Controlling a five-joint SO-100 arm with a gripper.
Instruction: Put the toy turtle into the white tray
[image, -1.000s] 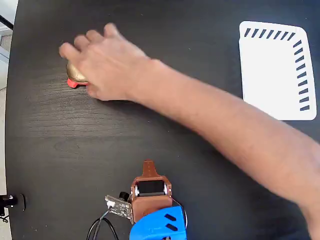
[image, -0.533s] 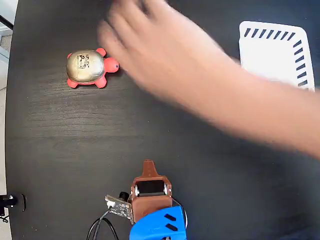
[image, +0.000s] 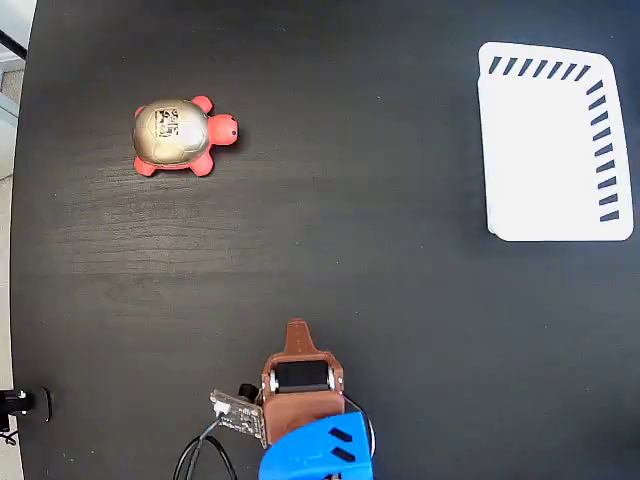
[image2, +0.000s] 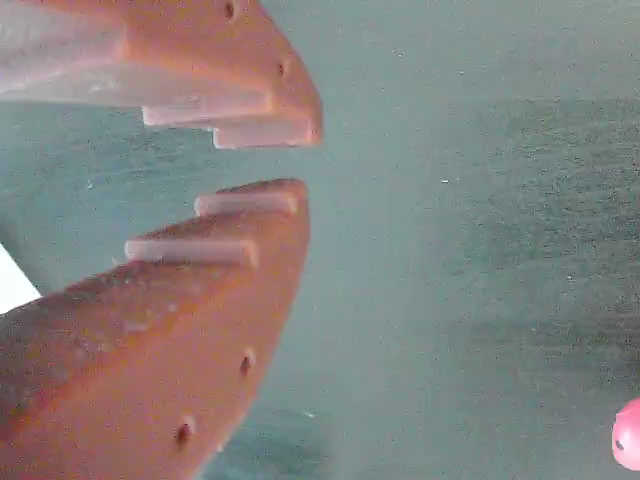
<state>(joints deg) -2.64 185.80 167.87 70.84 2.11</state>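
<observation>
no readable text, black-and-white square mark on the toy turtle (image: 181, 137) shell, characters too small to read

In the fixed view, bare dark table (image: 330, 230) is seen between the toy turtle (image: 180, 137) at upper left and the white tray (image: 552, 145) at upper right. Nothing is seen between them, nor between either and the gripper (image: 297, 330) at bottom centre.
</observation>
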